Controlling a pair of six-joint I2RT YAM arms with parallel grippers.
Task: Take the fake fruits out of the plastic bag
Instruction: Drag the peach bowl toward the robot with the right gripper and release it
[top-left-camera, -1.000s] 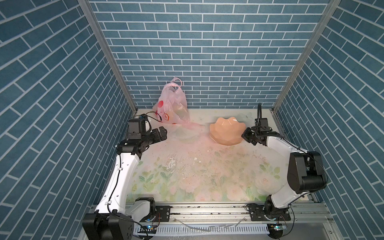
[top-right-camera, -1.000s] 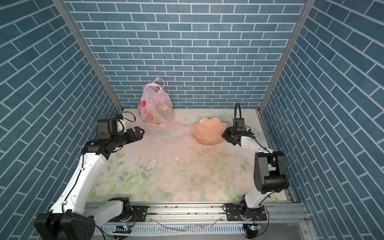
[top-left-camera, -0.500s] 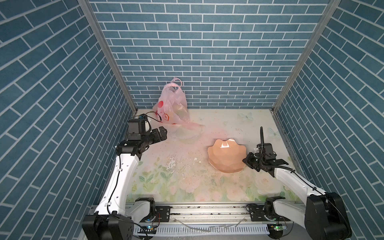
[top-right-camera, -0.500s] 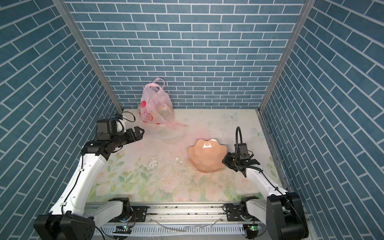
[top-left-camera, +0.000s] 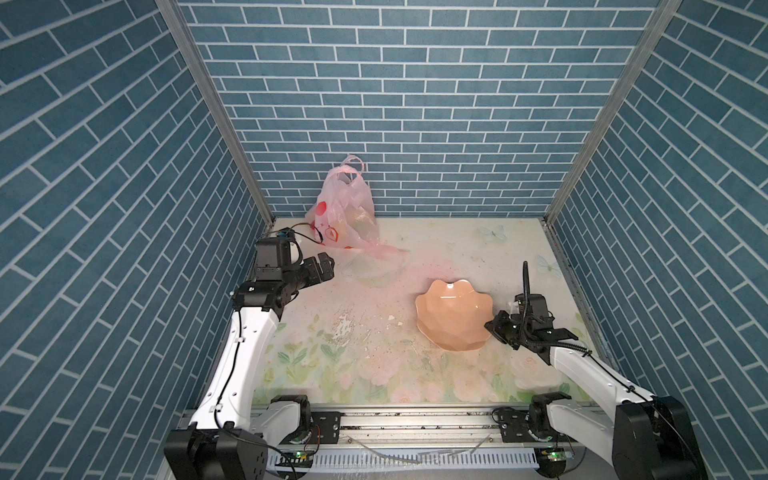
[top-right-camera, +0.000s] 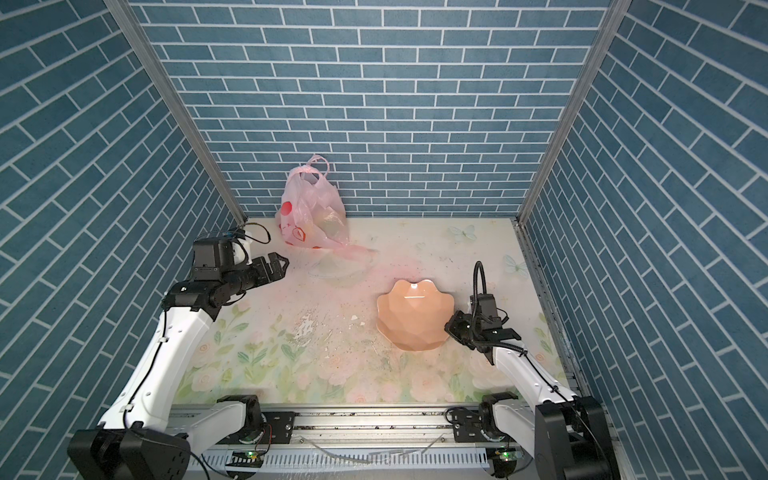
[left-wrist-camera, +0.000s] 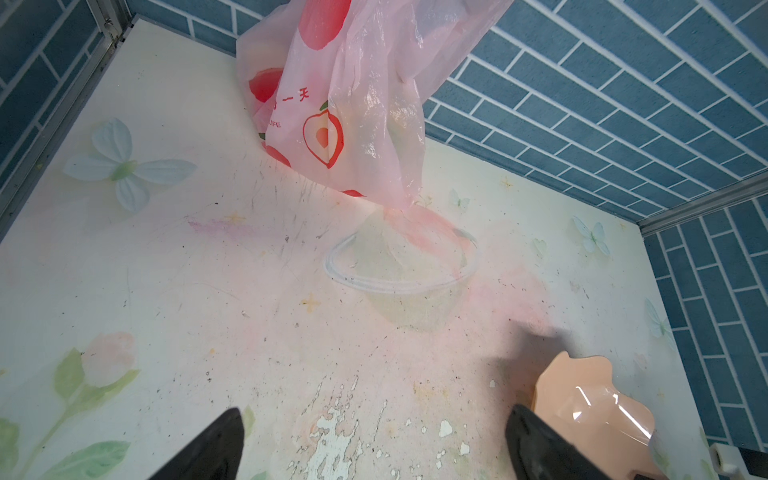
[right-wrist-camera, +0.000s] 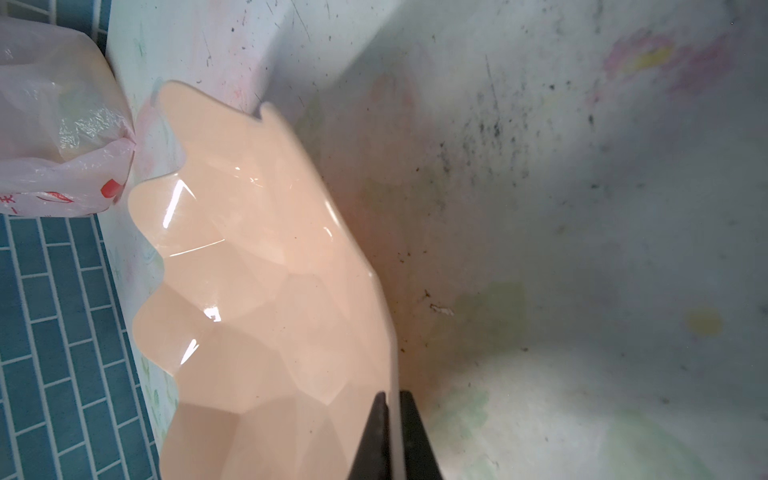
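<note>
My right pincer (right-wrist-camera: 392, 399) is pinched on the rim of the bowl (top-left-camera: 453, 316). It's glossy peach, scalloped and faceted, sitting right of the middle on the scuffed flowery mat (top-left-camera: 374, 374). My left pincer (left-wrist-camera: 374, 449) is spread wide with nothing in it, near the left wall. Open mat lies between the two. The bag (top-left-camera: 343, 216), thin crinkly pink film, stands by the back wall with fuzzy pale fruit (top-right-camera: 328, 220) showing through. Its corner droops into a clear tub (left-wrist-camera: 401, 270).
</note>
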